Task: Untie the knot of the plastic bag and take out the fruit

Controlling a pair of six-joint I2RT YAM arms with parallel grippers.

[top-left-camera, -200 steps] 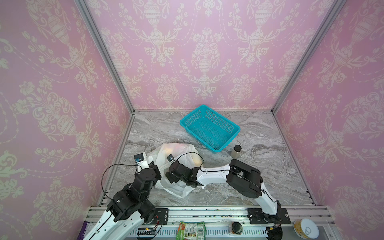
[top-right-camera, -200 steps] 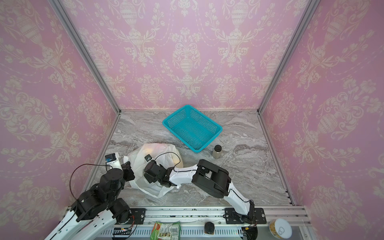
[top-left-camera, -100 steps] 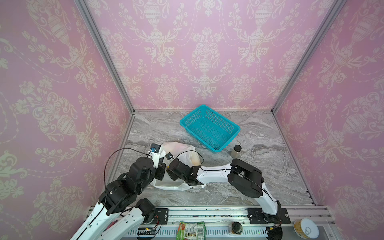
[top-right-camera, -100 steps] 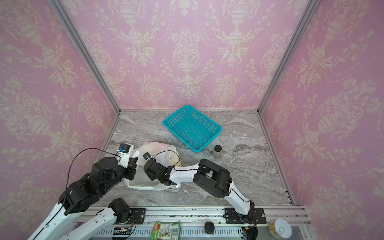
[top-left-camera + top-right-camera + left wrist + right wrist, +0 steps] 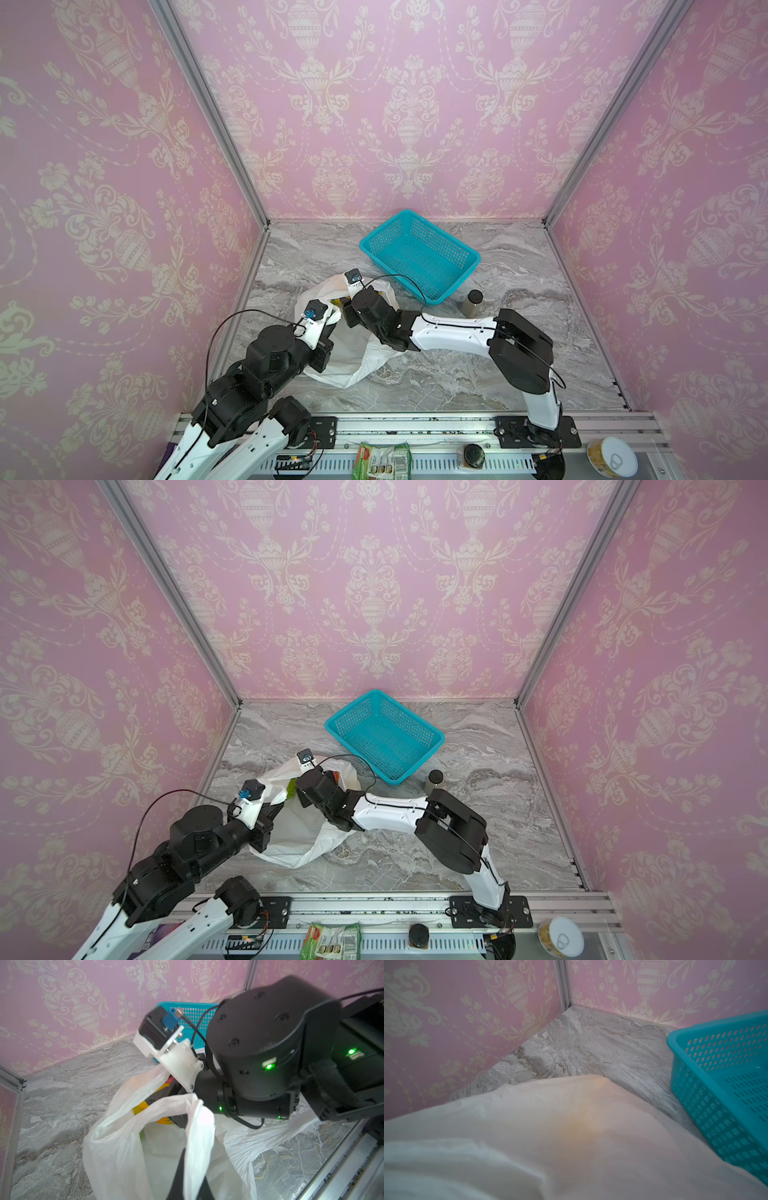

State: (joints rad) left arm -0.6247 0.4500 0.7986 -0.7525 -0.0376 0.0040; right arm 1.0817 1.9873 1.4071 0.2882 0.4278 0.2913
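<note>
- Lower left in both top views: we note the left gripper (image 5: 191,1180) clamped tight on a handle strap of the plastic bag (image 5: 353,361), holding that side of the rim up.
- Left of centre: the bag lies crumpled on the marble table (image 5: 457,374), its mouth gaping wide.
- Inside the mouth sits the fruit (image 5: 142,1108). We see yellow pieces in the left wrist view, and a green and an orange one in a top view. An orange glow shows through the film in the right wrist view.
- Centre: the right gripper (image 5: 348,316) is pushed into the mouth among the fruit. The bag hides its jaws, which are partly open and closing, so we cannot tell whether they are holding anything.
- Right of centre, higher in frame: a teal basket (image 5: 386,232) sits just beside the bag.
- Further right, by the basket's near corner: a small dark-lidded jar (image 5: 473,301) stands upright, apart from the bag.
</note>
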